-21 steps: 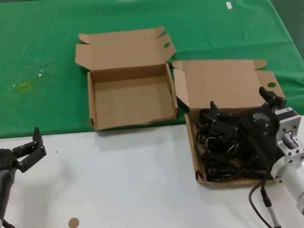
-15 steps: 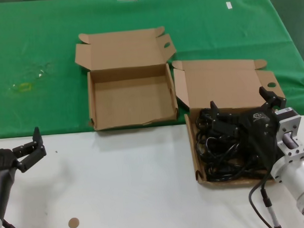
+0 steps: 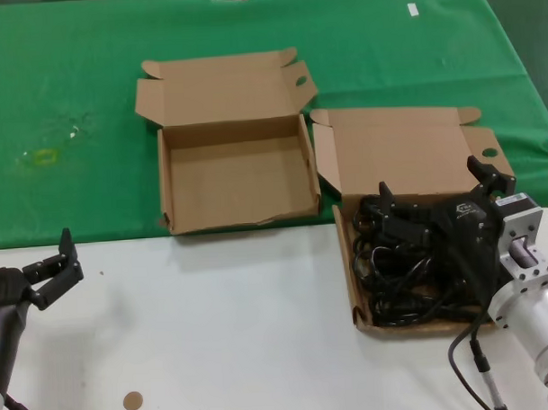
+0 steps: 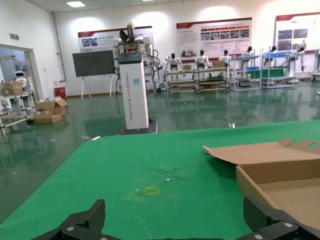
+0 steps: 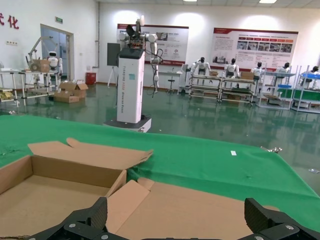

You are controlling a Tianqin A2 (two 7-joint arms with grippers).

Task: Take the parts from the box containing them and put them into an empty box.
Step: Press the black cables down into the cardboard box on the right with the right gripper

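Black coiled cords point(image 3: 407, 272) in right box point(image 3: 407, 155) — left box point(image 3: 233, 184) bare, lid open.

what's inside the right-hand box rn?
Tangled black power cords fill the box. The right gripper, open, hovers over them, covering the far right part. The box floor under the cords isn't visible.

The black two-fingered right hand point(image 3: 438, 202) hangs low with fingers spread wide, while the matching left hand point(image 3: 53, 263) waits open near the body.
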